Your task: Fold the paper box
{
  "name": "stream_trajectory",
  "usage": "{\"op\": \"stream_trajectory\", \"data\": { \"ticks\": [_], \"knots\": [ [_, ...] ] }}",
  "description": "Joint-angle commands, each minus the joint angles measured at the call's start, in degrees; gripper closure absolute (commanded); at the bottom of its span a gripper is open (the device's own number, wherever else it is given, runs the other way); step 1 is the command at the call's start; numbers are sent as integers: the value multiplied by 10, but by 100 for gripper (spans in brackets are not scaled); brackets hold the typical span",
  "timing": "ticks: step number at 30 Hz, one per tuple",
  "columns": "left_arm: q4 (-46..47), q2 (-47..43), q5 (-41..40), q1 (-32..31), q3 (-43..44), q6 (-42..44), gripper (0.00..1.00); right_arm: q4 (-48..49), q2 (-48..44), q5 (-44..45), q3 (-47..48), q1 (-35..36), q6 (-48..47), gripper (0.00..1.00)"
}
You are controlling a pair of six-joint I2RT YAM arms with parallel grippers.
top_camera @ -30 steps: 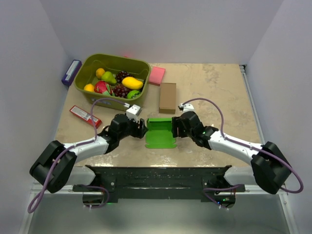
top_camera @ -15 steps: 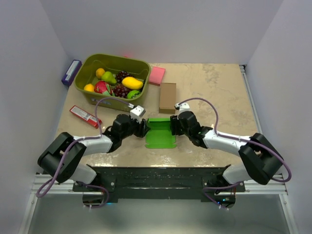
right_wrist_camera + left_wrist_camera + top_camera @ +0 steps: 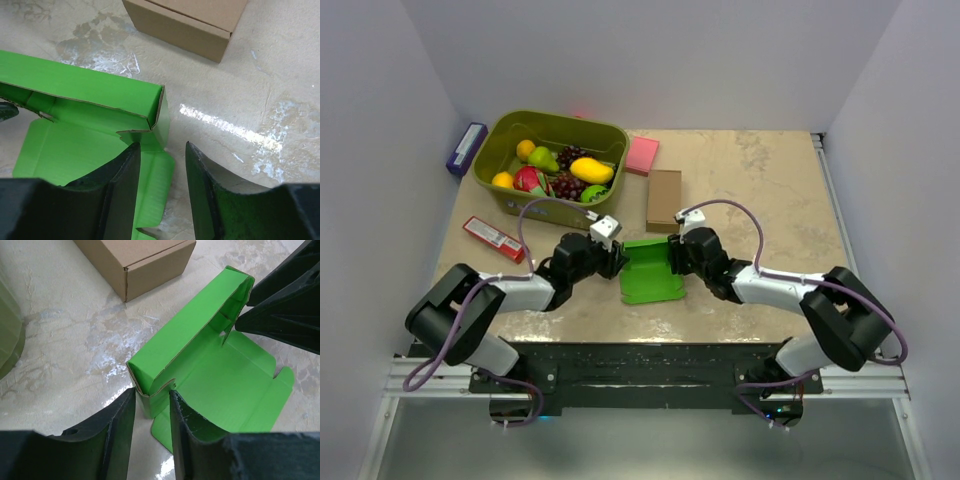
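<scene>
Since a second ago both arms have pushed inward and their jaws have narrowed. The paper box [image 3: 650, 278], part-folded, lies between the two pincers. The left gripper [image 3: 151, 399] is half-open astride the near end wall; I cannot tell whether it is gripping. The right gripper [image 3: 161, 148] is half-open around the opposite corner, holding nothing.

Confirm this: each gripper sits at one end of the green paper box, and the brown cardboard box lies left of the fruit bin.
Not quite. The brown cardboard box lies right of the fruit bin, as the top view shows. The rest holds: the left gripper and right gripper each sit at one end of the green paper box.
</scene>
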Motion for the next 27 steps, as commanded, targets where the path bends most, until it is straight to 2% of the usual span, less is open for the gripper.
{"op": "stream_trajectory", "data": {
  "ticks": [1, 13, 22, 27],
  "knots": [
    [47, 12, 11, 5, 22, 17, 63, 43, 6, -4, 1, -1, -16, 57],
    [84, 37, 4, 2, 25, 10, 69, 68, 23, -18, 5, -2, -28, 68],
    [106, 58, 4, -7, 37, 7, 72, 77, 48, -36, 23, -2, -33, 80],
    [109, 69, 0, -10, 46, 6, 73, 81, 55, -41, 24, -2, -32, 80]
  ]
}}
